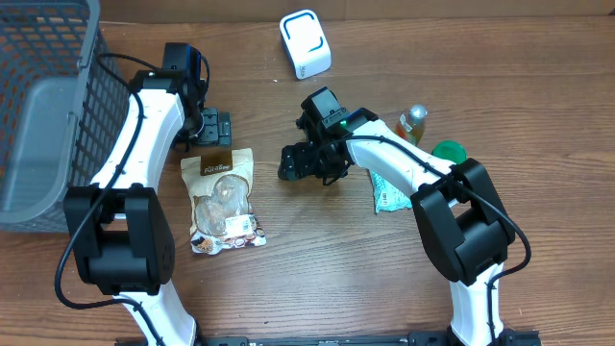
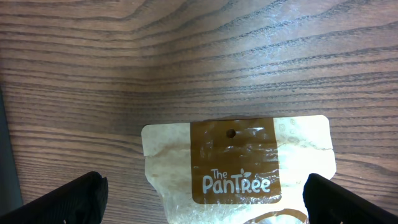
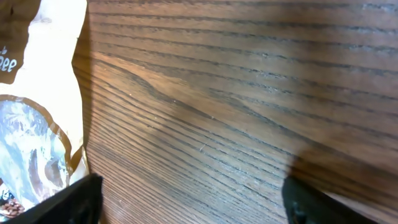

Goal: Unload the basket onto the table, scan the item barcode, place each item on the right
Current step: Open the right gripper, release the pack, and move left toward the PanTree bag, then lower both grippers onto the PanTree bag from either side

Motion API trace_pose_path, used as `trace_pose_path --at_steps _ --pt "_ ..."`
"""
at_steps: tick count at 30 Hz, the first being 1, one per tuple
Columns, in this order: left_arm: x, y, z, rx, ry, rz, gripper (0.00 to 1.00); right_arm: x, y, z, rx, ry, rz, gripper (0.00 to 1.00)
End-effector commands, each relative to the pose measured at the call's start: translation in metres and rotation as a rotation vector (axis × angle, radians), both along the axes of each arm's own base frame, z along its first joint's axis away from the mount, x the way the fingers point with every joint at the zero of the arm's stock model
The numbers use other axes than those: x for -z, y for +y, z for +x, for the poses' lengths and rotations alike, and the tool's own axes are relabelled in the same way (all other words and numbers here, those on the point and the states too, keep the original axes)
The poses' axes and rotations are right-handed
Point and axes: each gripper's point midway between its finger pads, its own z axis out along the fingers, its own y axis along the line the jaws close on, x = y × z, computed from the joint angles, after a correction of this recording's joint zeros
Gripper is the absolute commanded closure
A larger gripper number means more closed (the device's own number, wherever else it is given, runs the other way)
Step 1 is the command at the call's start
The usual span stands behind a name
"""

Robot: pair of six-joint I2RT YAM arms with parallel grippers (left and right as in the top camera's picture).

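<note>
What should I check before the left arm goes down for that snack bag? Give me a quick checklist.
1. Left claw open, nothing held: ok.
2. Snack bag lying flat on the table, nothing on top of it: ok.
3. Bag's top edge sits between the left claw's fingers in the left wrist view: ok.
4. Right claw open, only bare wood between its fingers: ok.
5. Barcode facing up on the bag: cannot tell.
6. White device apart from both arms: ok.
</note>
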Motion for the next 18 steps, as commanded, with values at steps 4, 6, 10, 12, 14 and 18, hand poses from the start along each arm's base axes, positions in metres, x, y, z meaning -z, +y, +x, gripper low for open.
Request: trace_pose_path --at_steps 4,6,10,12,14,18 --pt "-0.011 0.002 0.004 0.016 -0.031 0.008 0.00 -0.004 0.004 0.006 -0.009 -0.020 0.011 0.07" --pt "-0.011 0.002 0.004 0.016 -0.031 0.008 0.01 -0.003 0.002 0.008 -0.003 -0.029 -0.003 0.04" --pt "-0.011 -0.003 0.007 0.014 -0.041 -0.027 0.00 0.000 -0.005 0.013 0.012 -0.057 -0.048 0.00" --pt "-0.011 -0.008 0.006 -0.012 -0.041 -0.060 0.00 0.001 -0.007 0.015 0.018 -0.067 -0.064 0.00" --pt "-0.009 -0.010 -0.003 -0.060 -0.004 -0.082 0.00 0.001 -0.008 0.016 0.020 -0.070 -0.069 0.00" --pt "-0.005 -0.006 -0.037 -0.132 0.130 -0.066 0.96 0.001 -0.008 0.016 0.020 -0.070 -0.068 0.00"
